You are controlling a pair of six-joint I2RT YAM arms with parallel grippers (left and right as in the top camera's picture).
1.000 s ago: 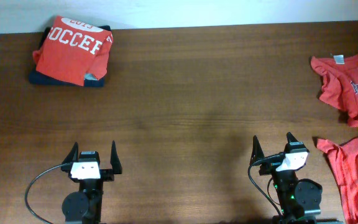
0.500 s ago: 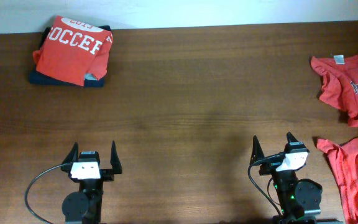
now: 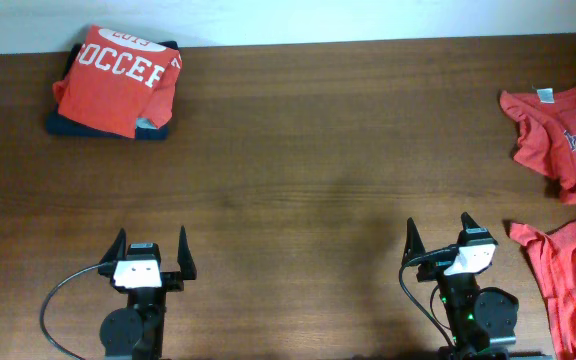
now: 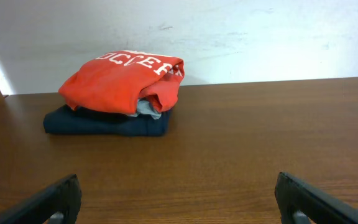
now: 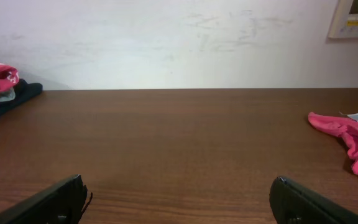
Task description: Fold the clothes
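A folded orange-red SOCCER T-shirt (image 3: 115, 88) lies on a navy folded garment (image 3: 68, 125) at the table's far left corner; the left wrist view shows the folded shirt (image 4: 120, 84) far ahead. Two unfolded orange-red shirts lie at the right edge: one with a white neck tag (image 3: 560, 140) toward the back, another crumpled (image 3: 573, 280) near the front. The right wrist view catches the tagged shirt's collar (image 5: 347, 130). My left gripper (image 3: 150, 250) (image 4: 178, 190) and right gripper (image 3: 438, 235) (image 5: 178, 190) both stand open and empty near the front edge, the right one close beside the crumpled shirt.
The brown wooden table (image 3: 318, 160) spreads between the folded pile and the loose shirts. A white wall (image 5: 179, 37) runs behind the far edge, with a wall panel (image 5: 356, 15) at the upper right. A black cable (image 3: 58, 300) loops beside the left arm base.
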